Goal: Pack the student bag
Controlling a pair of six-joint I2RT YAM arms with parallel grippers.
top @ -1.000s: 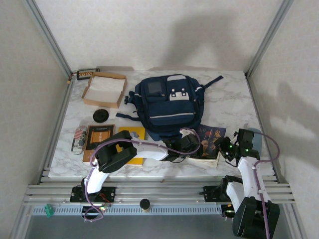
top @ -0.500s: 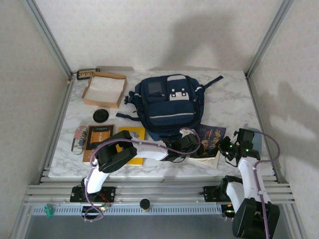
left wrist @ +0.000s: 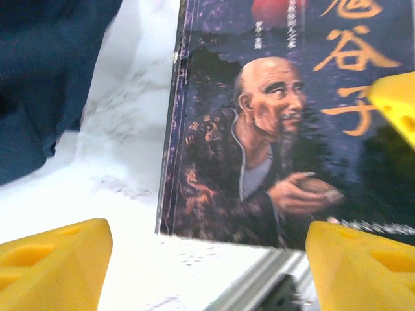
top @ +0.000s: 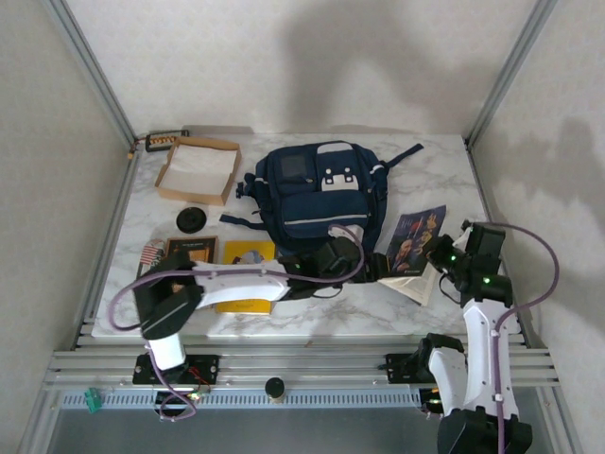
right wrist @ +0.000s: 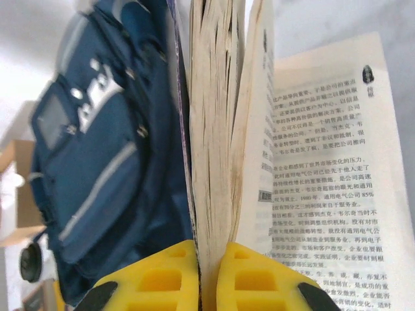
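Note:
The navy student bag (top: pixel 321 194) lies flat at the table's middle, and its fabric shows in the left wrist view (left wrist: pixel 45 78) and the right wrist view (right wrist: pixel 97 162). To its right, my right gripper (top: pixel 444 257) is shut on a book (top: pixel 416 235) with a dark purple cover, held tilted off the table. The fingers (right wrist: pixel 162 278) clamp the page block (right wrist: pixel 214 129) while loose pages (right wrist: pixel 324 181) fan open. My left gripper (top: pixel 373 269) is open just left of the book. Its yellow fingers (left wrist: pixel 52 265) are spread wide below the cover's bald man (left wrist: pixel 272 129), touching nothing.
A shallow brown cardboard box (top: pixel 197 170) stands at the back left, with a black disc (top: pixel 192 220) in front of it. A brown book (top: pixel 189 251), a yellow book (top: pixel 246 284) and a small striped item (top: pixel 149 255) lie near the front left edge.
The right gripper has lifted the book off the table and tilted its cover up. The left gripper has risen beside the book, its elbow swinging outward.

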